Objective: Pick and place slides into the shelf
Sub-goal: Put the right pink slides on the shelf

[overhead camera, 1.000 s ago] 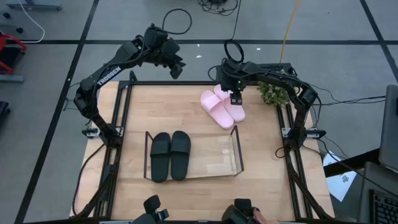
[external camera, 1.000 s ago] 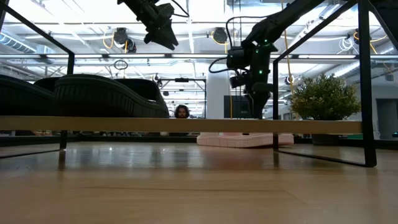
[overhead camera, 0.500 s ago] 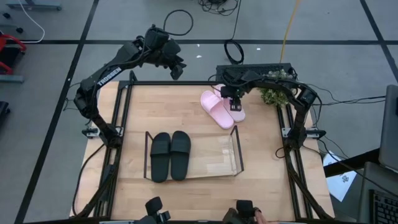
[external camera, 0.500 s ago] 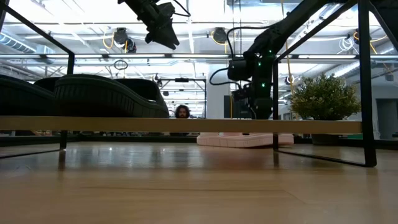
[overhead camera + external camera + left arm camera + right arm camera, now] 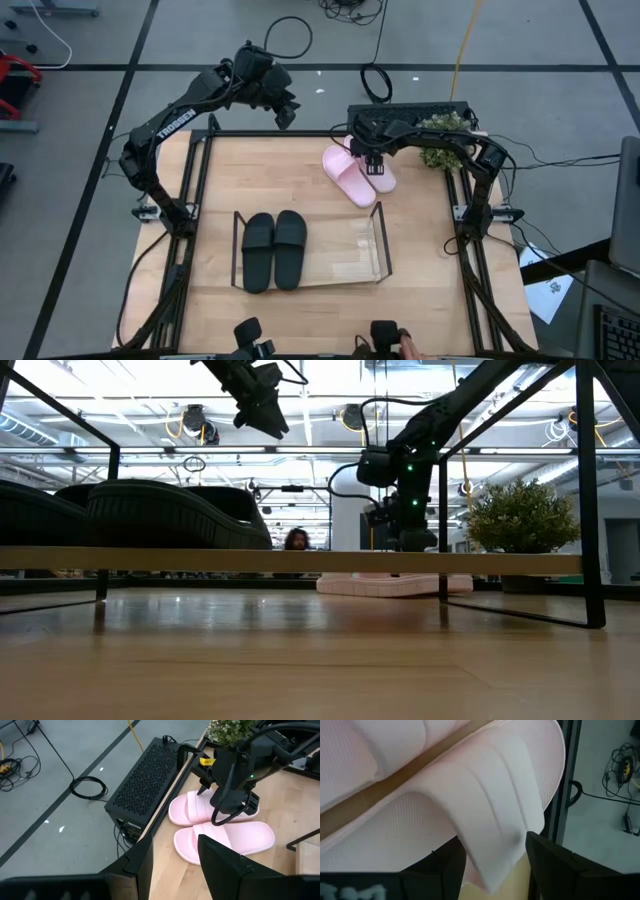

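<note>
Seen from above, the left gripper [image 5: 284, 110] hangs in the air past the table's [image 5: 290, 160] far left corner, its fingers parted with nothing between them. On the table, the black slides [image 5: 274, 249] already sit side by side in the left half of the wooden shelf [image 5: 340, 262]; its right half is bare. Farther right, near the far edge, the pink slides [image 5: 357, 172] lie together (side by side). The right gripper [image 5: 372, 158] is low over them, fingers about half open, straddling a pink strap [image 5: 485, 825] but apparently not yet clamped on it.

Risk: closing here may catch both slides, or pinch only the strap's edge so it slips out.

From table height the shelf's front rail hides the fingertips, so contact is hard to confirm. A potted plant [image 5: 441, 148] stands just beyond.
</note>
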`<state>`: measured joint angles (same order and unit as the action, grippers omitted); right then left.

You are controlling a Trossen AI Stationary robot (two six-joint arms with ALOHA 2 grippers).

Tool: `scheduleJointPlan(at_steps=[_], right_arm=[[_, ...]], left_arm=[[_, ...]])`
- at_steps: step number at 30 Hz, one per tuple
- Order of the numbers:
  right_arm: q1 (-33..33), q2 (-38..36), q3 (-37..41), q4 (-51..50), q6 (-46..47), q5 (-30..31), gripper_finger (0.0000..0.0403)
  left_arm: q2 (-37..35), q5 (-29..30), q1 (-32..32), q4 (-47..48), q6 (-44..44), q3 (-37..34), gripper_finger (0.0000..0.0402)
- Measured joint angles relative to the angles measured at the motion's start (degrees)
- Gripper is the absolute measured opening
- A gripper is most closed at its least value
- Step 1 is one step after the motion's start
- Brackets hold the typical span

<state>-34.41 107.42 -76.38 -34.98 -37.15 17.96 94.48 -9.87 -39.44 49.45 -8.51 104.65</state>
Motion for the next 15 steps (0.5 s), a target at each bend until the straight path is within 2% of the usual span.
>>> scheduleJointPlan(at_steps=[8, 15], right_arm=[[-0.11, 0.0, 0.0, 1.78, 0.1, -0.13, 0.0185], [-0.11, 0.0, 0.02, 2.99, 0.39, -0.33, 0.0101]], left_arm=[[0.0, 0.0, 0.0, 0.0, -0.31, -0.01, 0.015], [0.0, 0.0, 0.0, 0.0, -0.37, -0.01, 0.015]])
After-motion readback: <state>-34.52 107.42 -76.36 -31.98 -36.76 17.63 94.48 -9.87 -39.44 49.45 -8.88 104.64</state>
